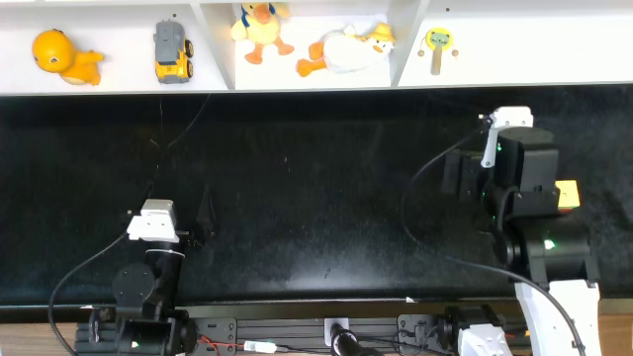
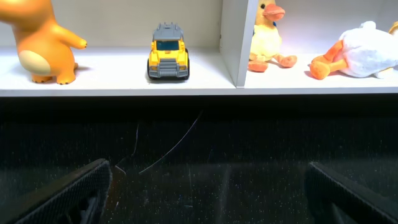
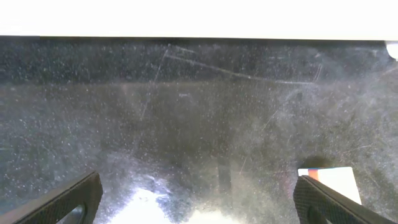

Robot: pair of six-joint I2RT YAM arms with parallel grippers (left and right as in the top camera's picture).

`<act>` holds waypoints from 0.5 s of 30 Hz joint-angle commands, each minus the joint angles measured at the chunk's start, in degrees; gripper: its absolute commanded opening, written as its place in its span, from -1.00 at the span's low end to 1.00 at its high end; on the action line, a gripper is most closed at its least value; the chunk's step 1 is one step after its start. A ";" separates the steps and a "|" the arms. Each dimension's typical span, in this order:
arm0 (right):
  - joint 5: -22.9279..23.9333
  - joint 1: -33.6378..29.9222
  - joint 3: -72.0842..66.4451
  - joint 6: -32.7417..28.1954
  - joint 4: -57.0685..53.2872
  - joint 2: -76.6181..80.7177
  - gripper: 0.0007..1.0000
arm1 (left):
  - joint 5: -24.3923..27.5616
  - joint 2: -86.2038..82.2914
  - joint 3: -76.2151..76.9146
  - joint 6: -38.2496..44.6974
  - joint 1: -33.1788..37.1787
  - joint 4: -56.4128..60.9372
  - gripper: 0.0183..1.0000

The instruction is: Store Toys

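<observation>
Toys stand in a white shelf (image 1: 316,79) along the table's far edge: an orange figure (image 1: 64,54) (image 2: 46,40), a yellow truck (image 1: 173,51) (image 2: 168,53), a yellow duck plush (image 1: 262,25) (image 2: 267,37), a white duck plush (image 1: 346,49) (image 2: 360,53) and a small rattle-like toy (image 1: 437,44). My left gripper (image 2: 205,199) (image 1: 163,208) is open and empty above the black mat, facing the truck's compartment. At the right, my right gripper (image 3: 202,202) is open over bare mat, nothing between its fingers. A small pale block with a red edge (image 3: 329,182) lies close by its one finger.
A black mat (image 1: 316,198) covers the table between the arms and the shelf. A yellow and red block (image 1: 567,194) lies beside the right arm (image 1: 534,188). White dividers (image 2: 233,37) split the shelf into compartments. Cables run along the near edge.
</observation>
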 commanded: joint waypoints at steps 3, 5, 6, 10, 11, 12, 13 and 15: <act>0.48 0.20 -0.42 0.37 -0.07 -0.57 0.99 | 0.33 -0.74 0.00 1.01 -0.11 -0.31 1.00; 0.48 0.20 -0.42 0.37 -0.07 -0.63 0.99 | 0.33 -0.74 0.00 1.01 -0.11 -0.31 1.00; 0.48 0.20 -0.42 0.37 -0.07 -0.70 1.00 | 0.33 -0.74 0.00 1.01 -0.11 -0.28 1.00; 1.27 0.11 -0.42 -0.07 0.72 -0.48 1.00 | 0.33 -0.74 0.00 1.01 -0.11 -0.31 1.00; 0.50 -0.17 -0.42 -0.02 1.03 -0.17 1.00 | 0.33 -0.74 0.00 1.01 -0.11 -0.28 1.00; 0.20 -0.57 -0.42 -0.04 0.76 0.11 0.99 | 0.33 -0.74 0.00 1.01 -0.11 -0.31 1.00; 0.20 -1.05 -0.42 -0.04 0.74 0.50 1.00 | 0.33 -0.74 0.00 1.01 -0.11 -0.31 1.00; 0.22 -2.56 -0.42 -0.07 0.79 1.51 0.99 | 0.33 -0.74 0.00 1.01 -0.11 -0.31 1.00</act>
